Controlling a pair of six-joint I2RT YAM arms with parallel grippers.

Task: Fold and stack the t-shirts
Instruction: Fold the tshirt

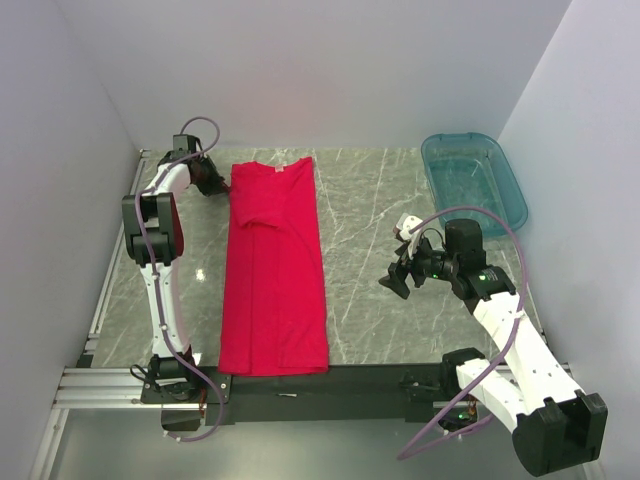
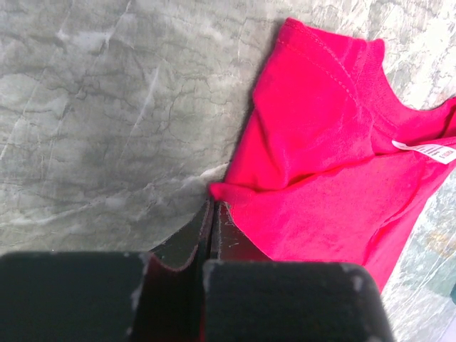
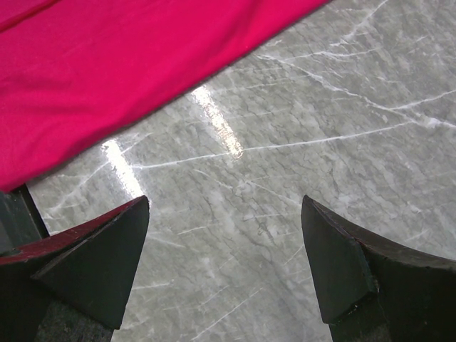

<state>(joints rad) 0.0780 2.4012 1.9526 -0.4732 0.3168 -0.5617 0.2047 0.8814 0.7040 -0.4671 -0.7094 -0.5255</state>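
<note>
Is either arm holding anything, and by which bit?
The left fingers look shut on the red t-shirt, at its side edge by the sleeve. The right fingers are open, empty.

Left claw (image 2: pixel 212 208) stretched far forward, jaws closed tight, right claw (image 3: pixel 224 214) spread wide, seemingly hovering well above the table

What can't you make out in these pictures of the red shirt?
Neck label print: left wrist view, too small, cut off at edge.
Whether the shut left tool pinches the red t-shirt: left wrist view, fabric corner meets tips.
Most of it: right wrist view, cropped.
</note>
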